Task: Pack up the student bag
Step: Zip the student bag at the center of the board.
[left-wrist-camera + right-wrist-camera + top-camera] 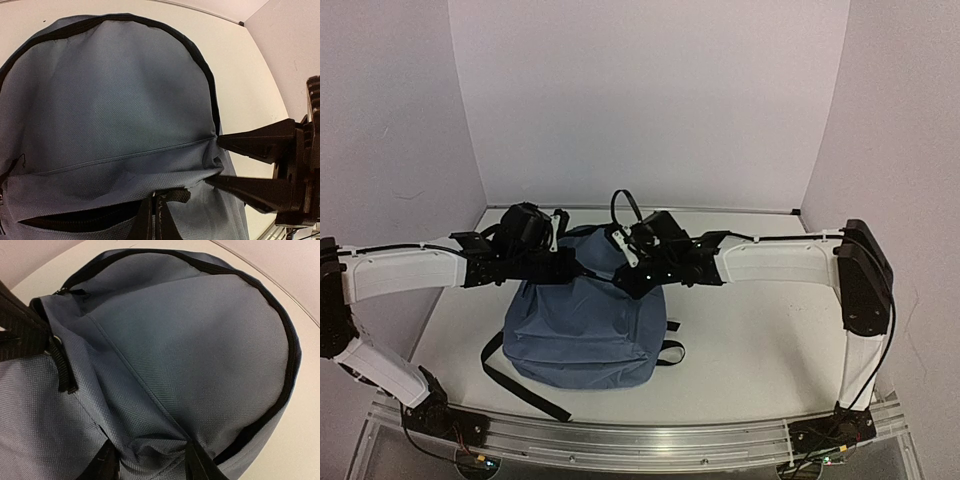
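The student bag (582, 325), slate-blue with black zip trim, lies on the white table (750, 330), front face up. My left gripper (154, 197) is shut on a short black webbing tab (172, 195) at the bag's top edge, above a dark zip opening (75, 217). My right gripper (150, 455) has its jaws on either side of a puckered fold of the blue fabric near the top seam, pinching it. Both grippers meet over the bag's far end in the top view, left gripper (558, 230) and right gripper (623, 250). What the bag holds is hidden.
Black straps trail from the bag toward the near edge (525, 385) and to its right (670, 350). A black cable loop (623, 205) stands up from the right gripper. White walls close in the table on three sides.
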